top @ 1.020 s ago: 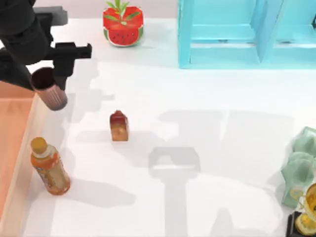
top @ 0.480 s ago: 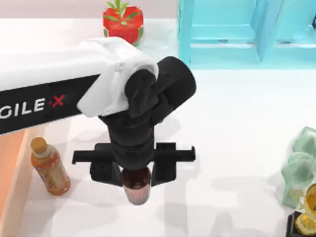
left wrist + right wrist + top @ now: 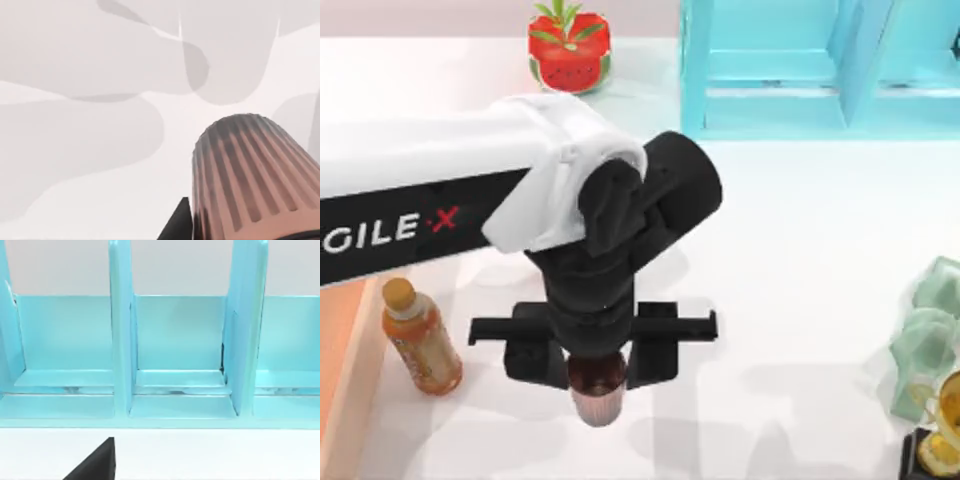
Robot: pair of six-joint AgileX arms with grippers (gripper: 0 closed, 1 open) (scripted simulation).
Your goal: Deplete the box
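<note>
The box (image 3: 342,352), a light orange-tan wooden tray, peeks in at the table's left edge in the top view. My left arm reaches across to the table's front middle, and my left gripper (image 3: 595,384) is shut on a ribbed brown-pink cup (image 3: 596,398), held just over the white surface. In the left wrist view the cup (image 3: 250,175) sits close to the camera, with bare table beyond it. An orange juice bottle (image 3: 420,340) stands upright just right of the box wall. A black edge of my right gripper (image 3: 95,464) faces the blue shelf.
A watermelon-shaped ornament (image 3: 569,45) sits at the back. The light blue shelf unit (image 3: 800,70) stands at the back right. Pale green items (image 3: 930,340) and a gold trophy (image 3: 945,420) crowd the right front corner.
My left arm carried the cup from above the box's edge rightward to the table's front middle, then shifted slightly nearer the front. It now covers the small red-brown item.
</note>
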